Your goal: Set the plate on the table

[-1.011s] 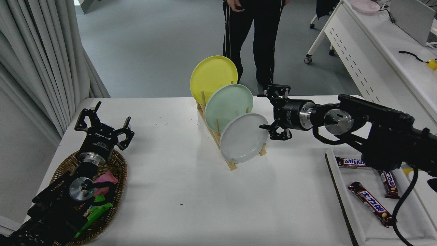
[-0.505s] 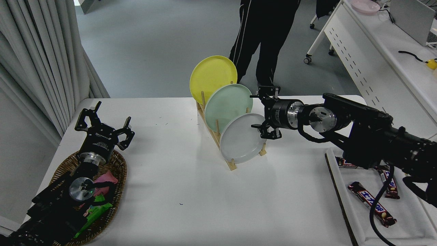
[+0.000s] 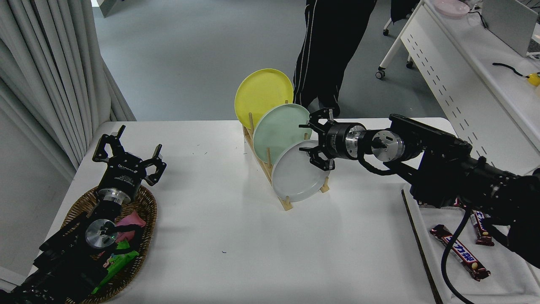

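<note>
The light grey plate point(image 3: 295, 177) stands on edge in the front slot of a wooden rack point(image 3: 287, 203) on the white table point(image 3: 236, 236). Behind it stand a mint green plate point(image 3: 278, 131) and a yellow plate point(image 3: 261, 95). My right gripper point(image 3: 311, 142) is open at the grey plate's upper right rim, one finger above the rim and one in front of the plate's face. My left gripper point(image 3: 128, 154) is open, parked at the lower left above a wicker basket.
A wicker basket point(image 3: 143, 211) with snack packets sits at the left edge. A white tray point(image 3: 426, 249) with chocolate bars point(image 3: 460, 253) lies at the right. A person's legs point(image 3: 329, 50) stand behind the table. A white desk point(image 3: 464, 63) is at the upper right.
My right gripper has moved left from beside the rack to the grey plate's upper rim, staying open. The person behind the table shifted right. The left arm has not moved.
</note>
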